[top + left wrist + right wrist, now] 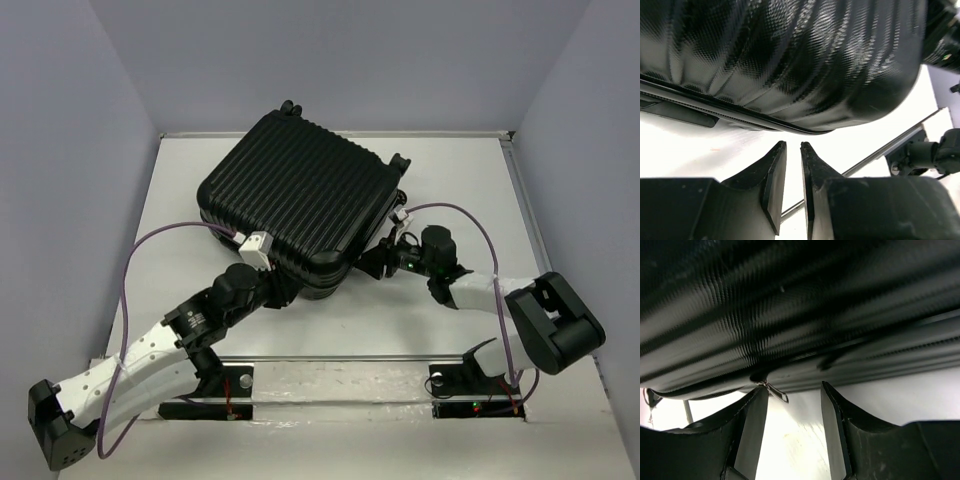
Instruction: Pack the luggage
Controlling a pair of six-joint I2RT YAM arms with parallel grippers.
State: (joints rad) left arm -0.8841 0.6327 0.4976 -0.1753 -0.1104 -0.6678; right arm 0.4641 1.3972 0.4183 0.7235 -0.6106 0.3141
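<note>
Zipping the luggage [300, 195] shut, seemingly
The right hand [792, 387] is gaping by the zipper pull [776, 391], needing to pinch it next; left hand [792, 145] almost closed, empty

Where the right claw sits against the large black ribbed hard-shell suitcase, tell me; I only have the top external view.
Observer: The right claw is open beside the large black ribbed hard-shell suitcase. A small silver metal zipper pull hangs between its fingers, close to the one on the picture's left, and is not gripped.
Operator: Report the left claw too.
Observer: The left claw is nearly shut on nothing, just below the suitcase's rounded corner.
Operator: Describe the seam there.
Observer: The zipper seam looks closed along the stretch in view.
</note>
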